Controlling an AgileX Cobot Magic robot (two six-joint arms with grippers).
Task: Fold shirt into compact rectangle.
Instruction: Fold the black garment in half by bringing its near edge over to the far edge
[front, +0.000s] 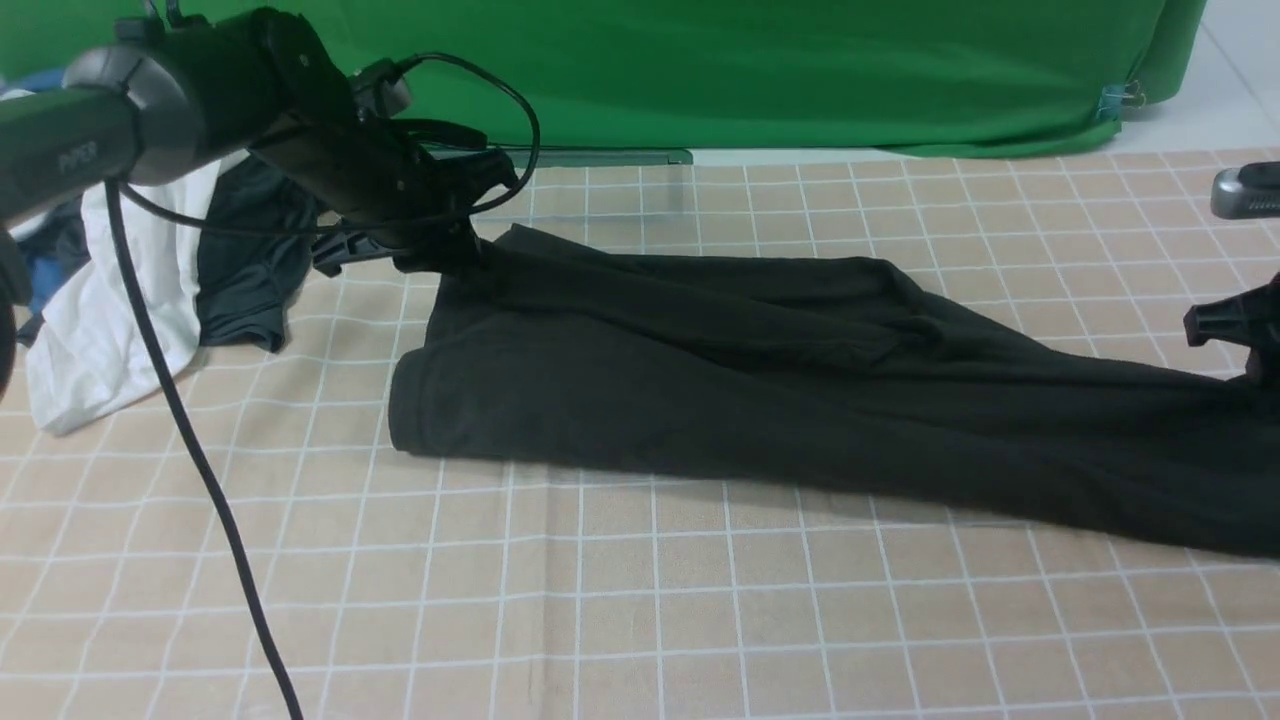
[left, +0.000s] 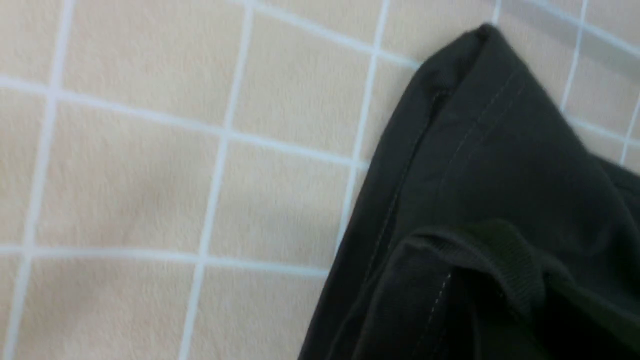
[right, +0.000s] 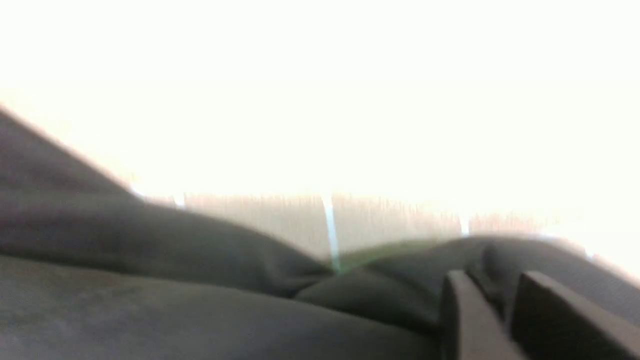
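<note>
The black shirt (front: 760, 390) lies stretched in a long band across the checked table cover, from left of centre to the right edge of the front view. My left gripper (front: 440, 258) sits at its far left corner and is shut on the cloth there. In the left wrist view, the shirt's hemmed corner (left: 500, 165) and ribbed collar (left: 505, 255) lie in the right half of the frame, and the fingers are lost in the dark. My right gripper (front: 1245, 340) holds the right end. Its fingers (right: 465, 320) pinch a fold of the shirt (right: 200, 310). The chest print is hidden.
A white garment (front: 110, 320) and a smaller dark grey garment (front: 250, 260) are heaped at the far left behind my left arm. A green backdrop (front: 800, 70) closes off the back. The left arm's cable (front: 200, 470) hangs over the beige checked cloth (front: 640, 600).
</note>
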